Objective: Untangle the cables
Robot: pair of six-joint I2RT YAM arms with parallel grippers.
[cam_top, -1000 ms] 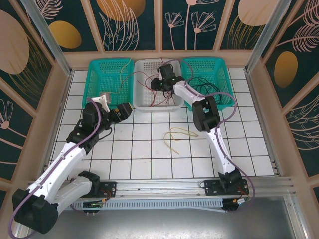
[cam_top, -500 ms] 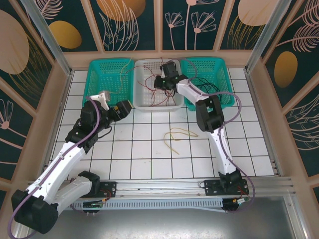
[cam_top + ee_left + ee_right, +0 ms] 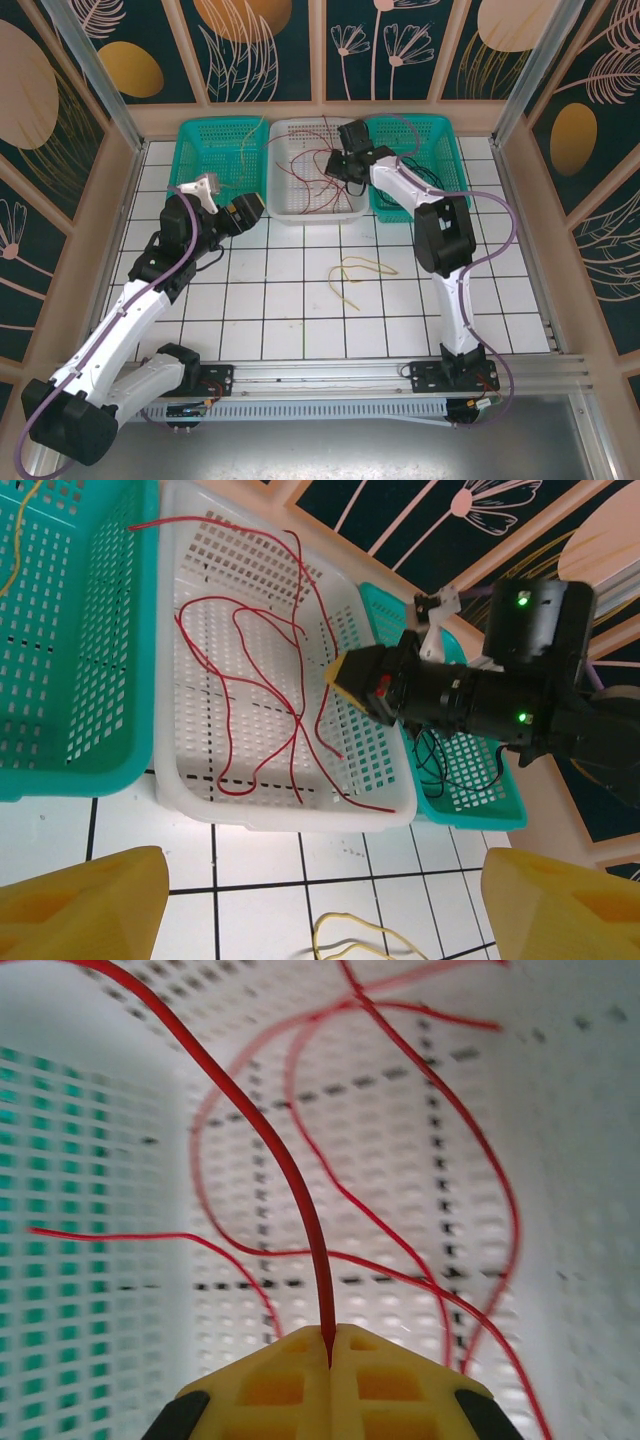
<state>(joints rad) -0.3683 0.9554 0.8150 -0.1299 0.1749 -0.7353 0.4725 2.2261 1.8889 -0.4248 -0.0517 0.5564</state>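
Observation:
Several red cables (image 3: 308, 165) (image 3: 250, 675) loop inside the white basket (image 3: 315, 213) (image 3: 290, 815). My right gripper (image 3: 336, 166) (image 3: 342, 670) (image 3: 330, 1345) hangs over the basket's right half, shut on one red cable (image 3: 290, 1170) that rises from between its yellow fingers. Black cables (image 3: 408, 172) (image 3: 435, 765) lie in the right teal basket (image 3: 440, 130). A pale yellow cable (image 3: 355, 270) (image 3: 350, 942) lies on the tiled table. Another yellow strand (image 3: 246, 148) (image 3: 18, 535) sits in the left teal basket (image 3: 195, 190). My left gripper (image 3: 248, 213) (image 3: 320, 880) is open above the tiles, in front of the white basket, holding nothing.
The three baskets stand side by side against the back wall (image 3: 320, 115). Wooden side walls (image 3: 115, 200) close in the tiled table (image 3: 300, 320). Tiles in front of the baskets hold just the yellow cable.
My right gripper has moved rightward across the white basket, drawing the red cable with it. My left arm has edged slightly up and left.

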